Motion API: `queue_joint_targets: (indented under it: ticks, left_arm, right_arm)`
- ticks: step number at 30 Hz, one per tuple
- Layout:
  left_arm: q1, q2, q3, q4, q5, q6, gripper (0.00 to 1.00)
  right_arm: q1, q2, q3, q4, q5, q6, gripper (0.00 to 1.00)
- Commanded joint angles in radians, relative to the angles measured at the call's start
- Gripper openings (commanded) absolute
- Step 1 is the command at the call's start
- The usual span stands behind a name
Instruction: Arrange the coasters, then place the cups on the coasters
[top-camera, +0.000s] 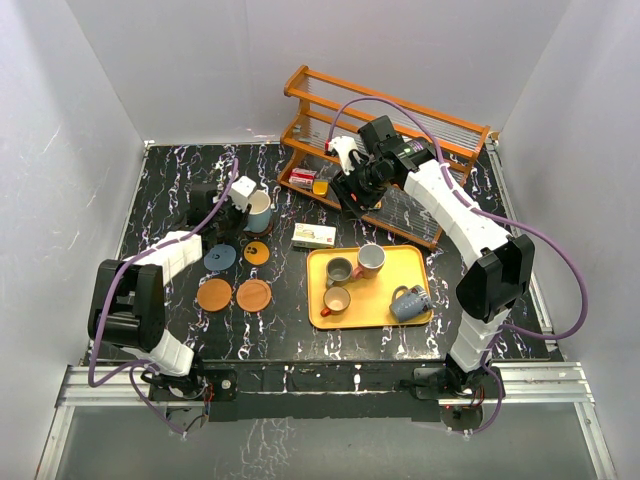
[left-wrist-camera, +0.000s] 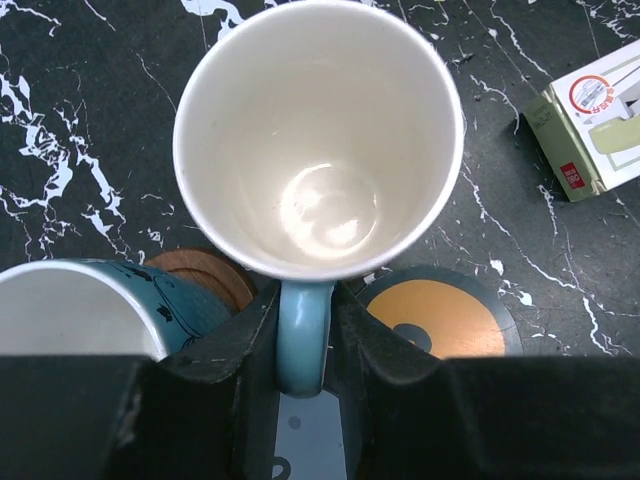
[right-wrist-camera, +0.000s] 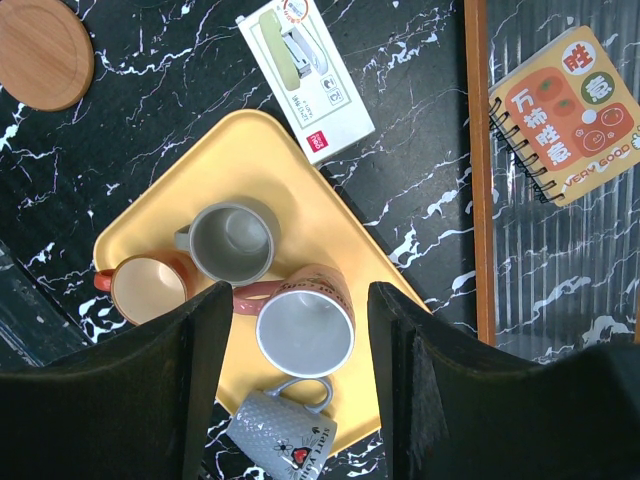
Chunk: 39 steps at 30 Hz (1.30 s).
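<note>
Two grippers: left gripper (left-wrist-camera: 303, 305) pinches the light-blue cup (left-wrist-camera: 318, 140) by the handle (left-wrist-camera: 302, 350) between its jaws; rigid, glazed, likely slippery and breakable. Right gripper (right-wrist-camera: 298, 300) half-open, empty.

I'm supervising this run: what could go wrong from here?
The left fingers pinch the light blue ceramic mug only by its handle, so it could swing or tip. The dark teal mug stands right beside it and might get knocked. The right fingers hang above and behind four close-set mugs on the yellow tray; descending could bump neighbours.
</note>
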Motion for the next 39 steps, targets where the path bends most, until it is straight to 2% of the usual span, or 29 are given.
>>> queue_joint_targets:
  ticks: [1, 15, 23, 30, 34, 39]
  left_arm:
    - [0.007, -0.027, -0.013, 0.031, 0.012, 0.022, 0.25]
    - [0.008, -0.108, -0.008, -0.026, 0.022, 0.022, 0.34]
    - [0.007, -0.255, 0.056, -0.207, 0.095, 0.022, 0.57]
    - [0.006, -0.273, 0.191, -0.499, 0.201, 0.113, 0.67]
    - [0.004, -0.291, 0.243, -0.594, 0.225, 0.131, 0.72]
    - [0.005, -0.310, 0.247, -0.626, 0.238, 0.140, 0.79]
  right_arm:
    - [-0.004, -0.046, 0.015, 0.010, -0.008, -0.005, 0.54]
    - [-0.004, -0.075, -0.025, 0.018, 0.021, -0.015, 0.55]
    - [-0.056, -0.177, -0.224, 0.088, 0.123, -0.021, 0.55]
    - [-0.091, -0.240, -0.402, 0.143, 0.236, -0.028, 0.55]
    - [-0.090, -0.206, -0.434, 0.164, 0.256, -0.029, 0.55]
    - [-0.090, -0.133, -0.410, 0.156, 0.215, -0.028, 0.54]
